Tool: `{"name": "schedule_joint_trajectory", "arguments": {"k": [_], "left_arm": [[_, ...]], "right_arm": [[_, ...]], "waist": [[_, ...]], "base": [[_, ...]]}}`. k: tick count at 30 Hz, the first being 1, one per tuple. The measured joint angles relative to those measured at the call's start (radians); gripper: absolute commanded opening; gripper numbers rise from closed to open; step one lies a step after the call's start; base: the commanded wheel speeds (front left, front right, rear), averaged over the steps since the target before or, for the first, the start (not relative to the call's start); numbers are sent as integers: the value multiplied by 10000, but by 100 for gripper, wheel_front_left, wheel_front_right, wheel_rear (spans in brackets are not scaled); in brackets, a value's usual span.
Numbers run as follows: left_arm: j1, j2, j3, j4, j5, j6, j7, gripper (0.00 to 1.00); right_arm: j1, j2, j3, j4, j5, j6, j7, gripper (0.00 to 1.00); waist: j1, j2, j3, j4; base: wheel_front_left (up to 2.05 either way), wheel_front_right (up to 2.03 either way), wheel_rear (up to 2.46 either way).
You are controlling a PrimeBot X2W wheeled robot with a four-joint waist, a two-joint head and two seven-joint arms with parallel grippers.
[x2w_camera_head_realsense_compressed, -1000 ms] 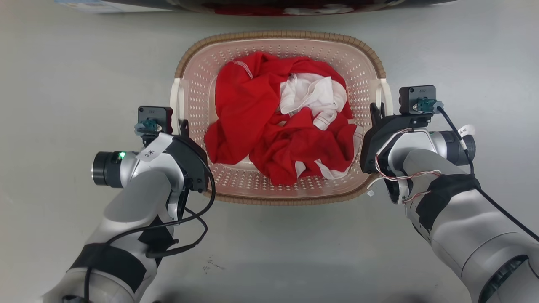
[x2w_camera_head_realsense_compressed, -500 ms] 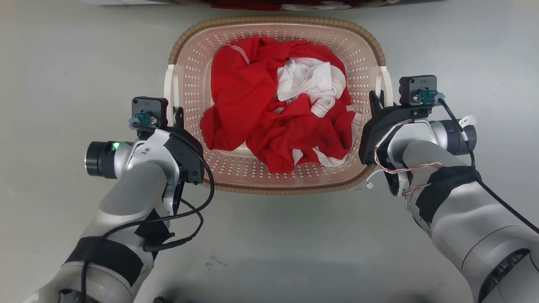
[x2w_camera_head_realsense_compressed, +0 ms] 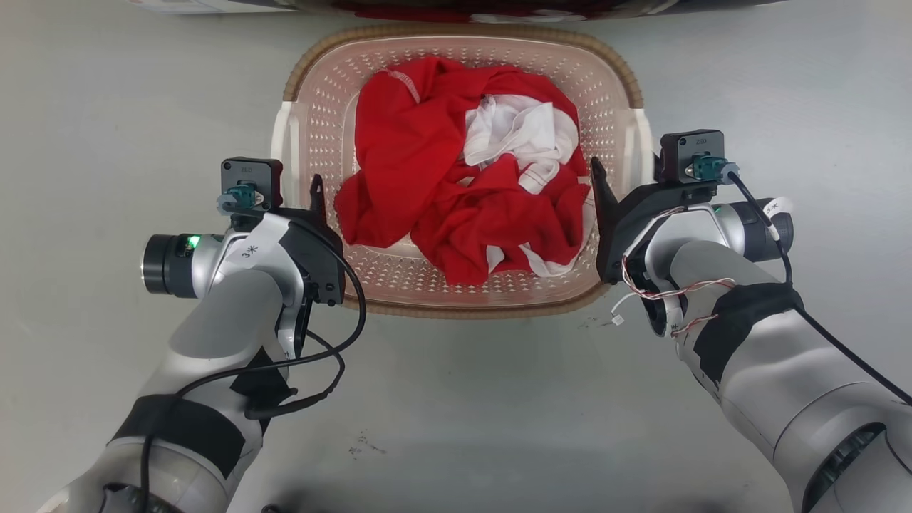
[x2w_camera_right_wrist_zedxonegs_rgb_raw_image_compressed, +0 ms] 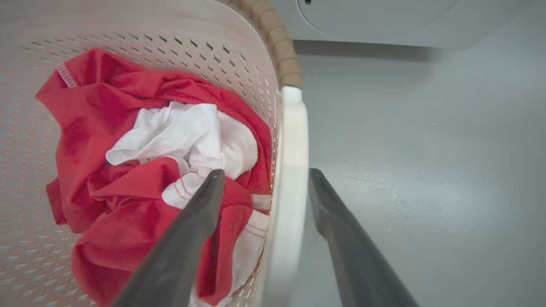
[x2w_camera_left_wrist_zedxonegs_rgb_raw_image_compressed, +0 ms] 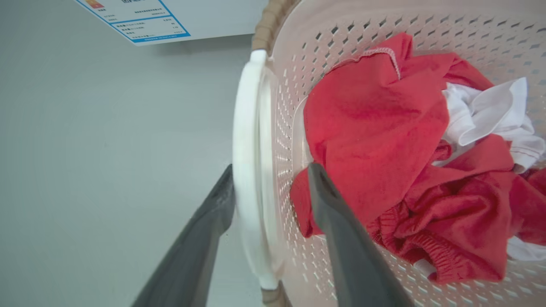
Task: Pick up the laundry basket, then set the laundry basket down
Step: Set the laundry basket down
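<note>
The grey floor (x2w_camera_head_realsense_compressed: pixel 456 413) spreads under everything you see, and a pale appliance front (x2w_camera_right_wrist_zedxonegs_rgb_raw_image_compressed: pixel 384 21) stands at its far edge. Just in front of that appliance is the laundry basket (x2w_camera_head_realsense_compressed: pixel 313 142), squarely between your two arms, its brown woven-look rim (x2w_camera_head_realsense_compressed: pixel 456 32) running round the top. You cannot tell from these views whether its base rests on the floor or is clear of it.

Your left arm (x2w_camera_head_realsense_compressed: pixel 235 320) reaches in along the basket's left side and your right arm (x2w_camera_head_realsense_compressed: pixel 769 356) along its right side. Inside the basket a heap of red clothing (x2w_camera_head_realsense_compressed: pixel 413 157) covers most of the bottom, with a crumpled white garment (x2w_camera_head_realsense_compressed: pixel 513 128) lying on top of it toward the right.

The white left handle (x2w_camera_left_wrist_zedxonegs_rgb_raw_image_compressed: pixel 245 128) and the white right handle (x2w_camera_right_wrist_zedxonegs_rgb_raw_image_compressed: pixel 294 149) each sit between a pair of fingers. Your left gripper (x2w_camera_left_wrist_zedxonegs_rgb_raw_image_compressed: pixel 271 168) straddles its handle with fingers parted: the outer one lies right against the handle, and the inner one is inside the basket over the red cloth. Your right gripper (x2w_camera_right_wrist_zedxonegs_rgb_raw_image_compressed: pixel 266 170) does likewise: its outer finger is beside the handle, its inner one is over the laundry, and a gap shows on the inner side.

A blue-bordered label (x2w_camera_left_wrist_zedxonegs_rgb_raw_image_compressed: pixel 136 19) is stuck on the appliance, beyond the left handle.
</note>
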Motion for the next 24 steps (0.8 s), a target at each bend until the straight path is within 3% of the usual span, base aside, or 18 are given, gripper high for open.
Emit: {"name": "schedule_joint_trajectory", "arguments": {"k": [24], "left_arm": [[785,0,389,240,-226,-96,-546,100]], "right_arm": [[297,4,-167,479,31,119,-694,100]], "waist": [[0,-1,-1496,-13]], "base": [[0,0,0]]}}
